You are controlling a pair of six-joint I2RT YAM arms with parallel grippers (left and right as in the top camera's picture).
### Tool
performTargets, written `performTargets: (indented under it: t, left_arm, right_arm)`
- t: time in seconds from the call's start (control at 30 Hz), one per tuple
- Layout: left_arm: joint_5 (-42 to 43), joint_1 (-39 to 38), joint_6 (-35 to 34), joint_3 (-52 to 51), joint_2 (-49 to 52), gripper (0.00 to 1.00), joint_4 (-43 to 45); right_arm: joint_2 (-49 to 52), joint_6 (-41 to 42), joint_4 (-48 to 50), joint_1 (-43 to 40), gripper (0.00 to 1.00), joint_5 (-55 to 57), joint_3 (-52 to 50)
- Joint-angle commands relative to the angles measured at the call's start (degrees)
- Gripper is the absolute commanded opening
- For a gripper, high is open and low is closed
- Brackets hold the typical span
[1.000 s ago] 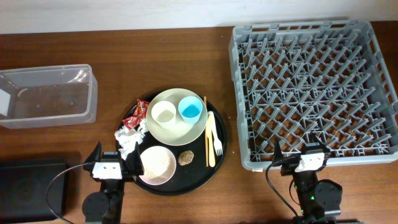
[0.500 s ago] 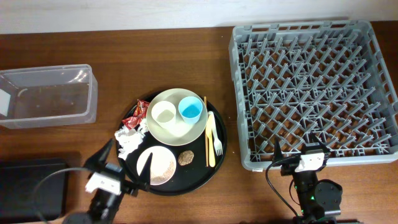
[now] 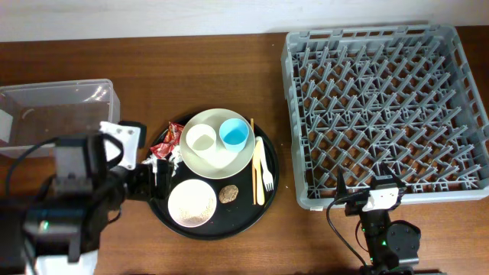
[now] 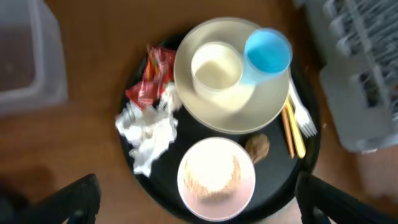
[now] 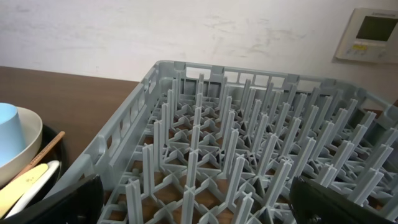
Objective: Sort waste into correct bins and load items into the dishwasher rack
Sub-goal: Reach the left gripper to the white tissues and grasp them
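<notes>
On the cream plate (image 3: 218,164) stand a cream cup (image 3: 201,140) and a blue cup (image 3: 234,134). The pink bowl (image 4: 216,177) holds rice-like grains, with a brown lump (image 4: 257,145) beside it. Fork (image 3: 264,164) and chopsticks (image 3: 253,160) lie right of the plate. A red wrapper (image 4: 149,78) and crumpled tissues (image 4: 149,134) lie to its left. My left gripper (image 3: 153,179) hangs open above them, fingers wide on either side of the bowl in its wrist view. My right gripper (image 3: 369,183) stands open at the front edge of the grey rack (image 3: 382,99).
Everything sits on a round black tray (image 3: 244,210). The clear tub (image 3: 61,114) stands at the far left. My left arm covers most of the black bin (image 3: 9,229). The rack's upright pegs (image 5: 249,143) fill the right wrist view.
My left arm has risen from the table's front edge and swung up over the tray's left side, now covering part of the tissues from above. The right arm has not moved.
</notes>
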Motion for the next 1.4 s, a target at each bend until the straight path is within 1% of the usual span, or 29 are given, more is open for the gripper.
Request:
performTargets:
  t: [0.0,0.03,0.07,0.17,0.2,0.23,0.27,0.3,0.33,0.37,0.4,0.5,0.6,0.67,0.73,0.83,1.0,1.17,1.27,1.3,1.37]
  left_arm:
    - [-4.1,0.2,0.1,0.9,7.0,0.99,-4.6]
    - [-4.1,0.2,-2.1,0.9,10.5,0.99,-5.9]
    - [-4.1,0.2,-2.6,0.8,13.6,0.99,-6.6]
    - [-3.3,0.2,-2.6,0.8,20.2,0.99,-5.9]
    - [-0.2,0.2,-2.6,0.8,21.8,0.99,-5.8]
    - [0.9,0.2,-2.6,0.8,23.7,0.99,-5.6]
    - [0.9,0.2,-2.6,0.8,25.1,0.95,-5.5]
    - [0.6,0.2,-2.7,0.8,26.6,0.72,-5.5]
    - [-1.4,0.2,-6.1,0.8,28.2,0.63,-5.5]
    - [-6.3,0.1,-12.4,0.8,29.8,0.62,-5.5]
    - [-8.8,0.2,-16.9,0.7,30.6,0.62,-5.5]
    - [-13.9,0.1,-23.0,0.5,30.7,0.62,-4.1]
    - [-13.9,0.1,-24.5,-0.9,30.7,0.62,-1.5]
    - [-13.9,0.1,-25.4,-5.0,30.7,0.62,2.2]
    - [-13.9,0.1,-25.6,-10.8,30.7,0.62,9.1]
    - [-13.9,0.1,-25.6,-14.5,30.7,0.63,15.4]
    - [-13.2,0.1,-25.5,-18.2,30.7,0.63,21.9]
    - [-13.2,0.1,-25.5,-18.9,30.7,0.63,23.7]
    - [-12.3,0.1,-25.5,-21.7,30.7,0.63,26.9]
    - [-11.7,0.1,-25.5,-21.8,30.7,0.62,27.0]
    - [-11.7,0.1,-25.5,-21.8,30.7,0.56,27.1]
  right_arm:
    - [-0.3,-0.4,-0.3,0.3,0.98,0.1,-0.3]
    - [-0.3,-0.4,-0.3,0.3,0.98,0.1,-0.3]
    - [-0.3,-0.4,-0.3,0.3,0.98,0.1,-0.3]
    - [-0.3,-0.4,-0.3,0.3,0.98,0.1,-0.3]
    - [-0.3,-0.4,-0.3,0.3,0.99,0.1,-0.3]
    - [-0.3,-0.4,-0.3,0.3,0.98,0.1,-0.3]
    - [-0.3,-0.4,-0.3,0.3,0.98,0.1,-0.3]
    - [-0.3,-0.4,-0.3,0.3,0.98,0.1,-0.3]
    - [-0.3,-0.4,-0.3,0.3,0.98,0.1,-0.3]
    - [-0.3,-0.4,-0.3,0.3,0.98,0.1,-0.3]
    - [-0.3,-0.4,-0.3,0.3,0.99,0.1,-0.3]
    - [-0.3,-0.4,-0.3,0.3,0.99,0.1,-0.3]
    - [-0.3,-0.4,-0.3,0.3,0.98,0.1,-0.3]
    - [-0.3,-0.4,-0.3,0.3,0.98,0.1,-0.3]
    - [-0.3,-0.4,-0.3,0.3,0.98,0.1,-0.3]
    - [-0.3,-0.4,-0.3,0.3,0.98,0.1,-0.3]
    - [-0.3,-0.4,-0.3,0.3,0.98,0.1,-0.3]
    - [-0.3,-0.4,-0.3,0.3,0.98,0.1,-0.3]
    - [-0.3,-0.4,-0.3,0.3,0.98,0.1,-0.3]
    - [-0.3,-0.4,-0.3,0.3,0.99,0.1,-0.3]
    - [-0.3,-0.4,-0.3,0.3,0.98,0.1,-0.3]
